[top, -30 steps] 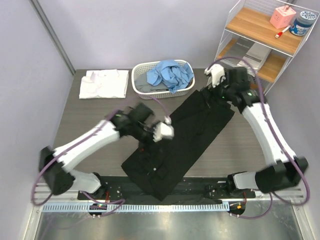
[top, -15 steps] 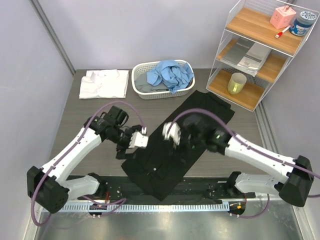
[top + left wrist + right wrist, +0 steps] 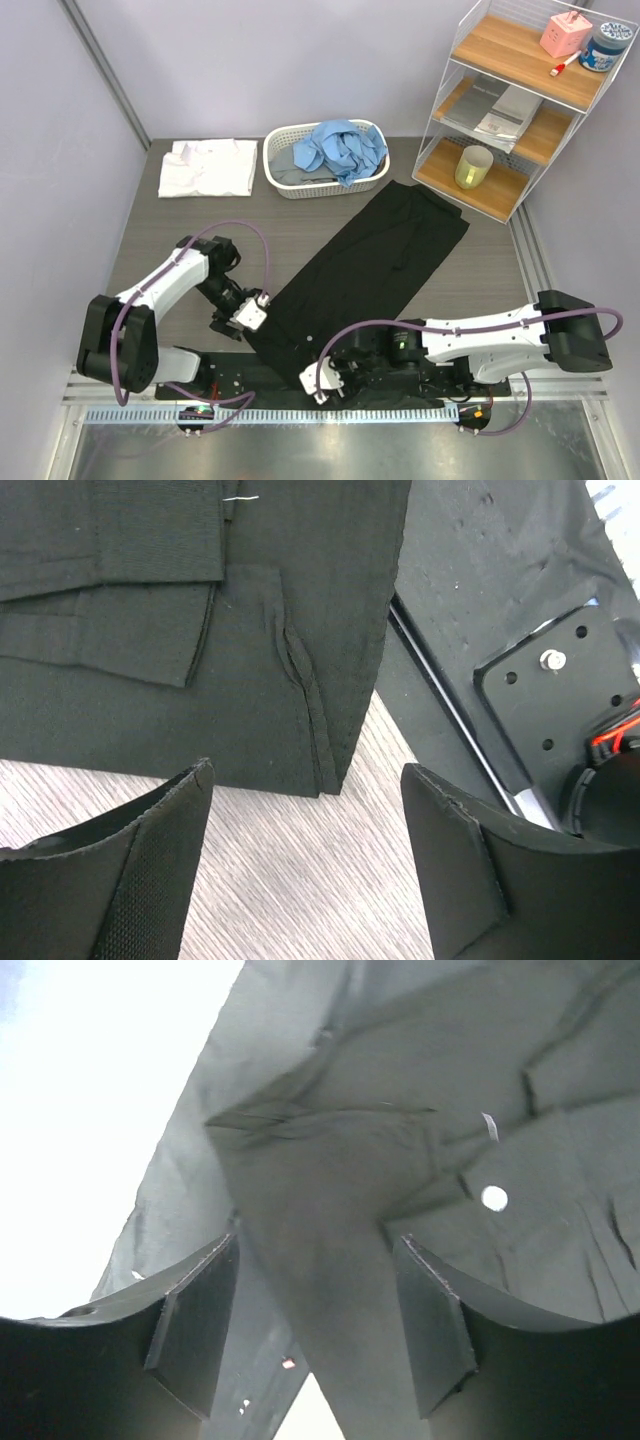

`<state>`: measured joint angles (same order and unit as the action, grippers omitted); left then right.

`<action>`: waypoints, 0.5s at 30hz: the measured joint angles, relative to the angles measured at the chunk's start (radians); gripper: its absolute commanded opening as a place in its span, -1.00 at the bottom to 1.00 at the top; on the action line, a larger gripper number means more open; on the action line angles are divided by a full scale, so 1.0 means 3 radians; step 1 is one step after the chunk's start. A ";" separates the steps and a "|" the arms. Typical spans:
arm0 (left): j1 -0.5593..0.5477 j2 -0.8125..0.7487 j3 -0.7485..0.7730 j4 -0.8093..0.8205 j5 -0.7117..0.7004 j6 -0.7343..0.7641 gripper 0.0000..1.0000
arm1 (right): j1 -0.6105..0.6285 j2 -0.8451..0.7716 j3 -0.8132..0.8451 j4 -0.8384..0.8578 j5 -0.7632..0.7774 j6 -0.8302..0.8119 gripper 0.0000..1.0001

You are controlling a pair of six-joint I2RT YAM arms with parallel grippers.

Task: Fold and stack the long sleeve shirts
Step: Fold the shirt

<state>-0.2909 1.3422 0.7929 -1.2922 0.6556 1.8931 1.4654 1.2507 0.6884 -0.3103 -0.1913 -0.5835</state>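
Note:
A black long sleeve shirt (image 3: 375, 255) lies as a long diagonal strip from the back right to the near edge of the table. Its near-left corner (image 3: 330, 760) sits just ahead of my left gripper (image 3: 244, 317), which is open over bare wood (image 3: 305, 855). My right gripper (image 3: 326, 380) is low at the shirt's near end. It is open, with the black cloth (image 3: 330, 1290) below its fingers and nothing between them. A white button (image 3: 493, 1197) shows beyond. A folded white shirt (image 3: 208, 167) lies at the back left. A light blue shirt (image 3: 340, 148) is heaped in the basket.
The white slatted basket (image 3: 322, 187) stands at the back centre. A wire shelf unit (image 3: 510, 100) with a yellow cup (image 3: 472, 167) stands at the back right. The black mounting plate (image 3: 560, 690) and rail run along the near edge by the left gripper.
Both arms swung to the near edge, the left from mid-table to the shirt's near-left corner, the right from the shirt's back right end to its near end. Both jaws have narrowed. The shirt's near part is as wide as before.

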 measured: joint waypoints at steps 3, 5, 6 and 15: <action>0.0017 -0.0009 -0.0095 0.0043 0.0011 0.0118 0.46 | 0.0155 0.0000 -0.0168 0.0170 0.0014 -0.0065 0.26; 0.0018 -0.0009 -0.0172 0.0094 0.0009 0.0173 0.46 | 0.0245 0.0000 -0.0263 0.0247 0.0022 -0.0102 0.27; 0.0017 -0.0009 -0.0217 0.0132 0.0004 0.0189 0.45 | 0.0289 0.0017 -0.0303 0.0268 0.0023 -0.0125 0.26; -0.0028 -0.0078 -0.0604 0.0587 -0.0036 0.0263 0.33 | 0.0351 0.0346 -0.0313 0.0589 0.0089 -0.0219 0.09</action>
<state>-0.2993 1.3190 0.6117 -1.1160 0.6449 1.9720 1.5707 1.3544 0.5945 -0.1337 -0.1646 -0.6491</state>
